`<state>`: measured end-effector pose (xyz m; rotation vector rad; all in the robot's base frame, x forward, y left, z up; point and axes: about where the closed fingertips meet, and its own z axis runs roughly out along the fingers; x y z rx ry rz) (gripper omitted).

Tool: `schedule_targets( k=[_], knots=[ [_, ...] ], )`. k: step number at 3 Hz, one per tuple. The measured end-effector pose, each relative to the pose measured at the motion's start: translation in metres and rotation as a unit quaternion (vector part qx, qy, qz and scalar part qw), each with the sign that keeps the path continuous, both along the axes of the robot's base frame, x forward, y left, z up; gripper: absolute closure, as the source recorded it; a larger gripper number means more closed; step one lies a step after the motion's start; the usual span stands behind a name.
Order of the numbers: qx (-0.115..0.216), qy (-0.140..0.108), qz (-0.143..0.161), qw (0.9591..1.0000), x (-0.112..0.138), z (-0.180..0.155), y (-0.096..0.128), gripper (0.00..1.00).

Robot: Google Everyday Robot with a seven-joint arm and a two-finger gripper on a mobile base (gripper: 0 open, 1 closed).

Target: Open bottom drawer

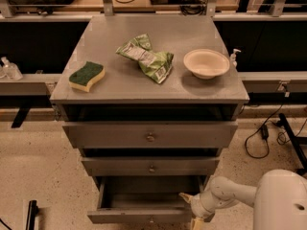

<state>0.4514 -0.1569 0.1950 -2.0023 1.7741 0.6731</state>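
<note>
The bottom drawer [139,215] is the lowest of three grey fronts and stands pulled out, with its plain grey inside [148,194] showing. Its small centre knob [151,220] sits at the frame's lower edge. My gripper [191,210] is at the right end of the drawer front, at its upper right corner. One pale fingertip [185,196] points over the drawer's rim and another [195,223] hangs below. The white arm [225,195] reaches in from the lower right.
The grey cabinet top [110,87] carries a green and yellow sponge [86,75], a crumpled green chip bag [147,57] and a white bowl [206,63]. The top drawer [149,135] and middle drawer [150,166] are shut. Cables [261,138] lie on the floor at right.
</note>
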Motion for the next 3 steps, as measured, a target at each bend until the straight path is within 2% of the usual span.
schedule_targets(
  k=[1,2,3],
  knots=[
    [0.012,-0.025,-0.018,0.9995,-0.004,0.013,-0.008,0.0],
    [0.016,-0.095,-0.067,0.9931,0.001,0.052,-0.026,0.03],
    [0.009,-0.119,-0.086,0.9891,0.013,0.071,-0.029,0.25]
  ],
)
